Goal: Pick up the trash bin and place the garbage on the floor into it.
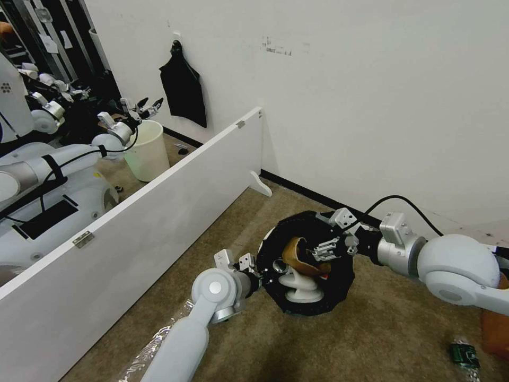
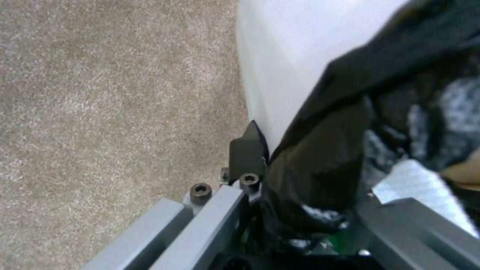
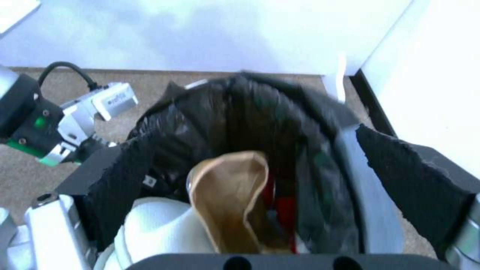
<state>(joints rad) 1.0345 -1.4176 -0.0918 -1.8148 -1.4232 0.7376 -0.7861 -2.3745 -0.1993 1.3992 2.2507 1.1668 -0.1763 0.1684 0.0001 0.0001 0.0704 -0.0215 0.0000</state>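
Note:
The trash bin (image 1: 339,289), white with a black bag over its rim, is tilted with its mouth toward me above the carpet floor (image 1: 371,339). My left gripper (image 1: 253,271) is shut on the bin's rim; in the left wrist view one finger (image 2: 246,152) presses the bin's white side (image 2: 290,56) and the black bag (image 2: 330,157) fills the jaws. My right gripper (image 1: 326,249) hangs open over the mouth, its pads (image 3: 117,187) wide apart around a brown paper bag (image 3: 230,195) lying inside. White slippers (image 1: 299,284) lie inside too. A green-labelled bottle (image 1: 464,355) lies on the floor at right.
A long white partition board (image 1: 159,212) runs along my left, with a cream bucket (image 1: 146,148) and another robot's arm (image 1: 63,159) beyond it. The white wall (image 1: 371,106) stands close behind the bin. A brown object (image 1: 496,329) sits at the right edge.

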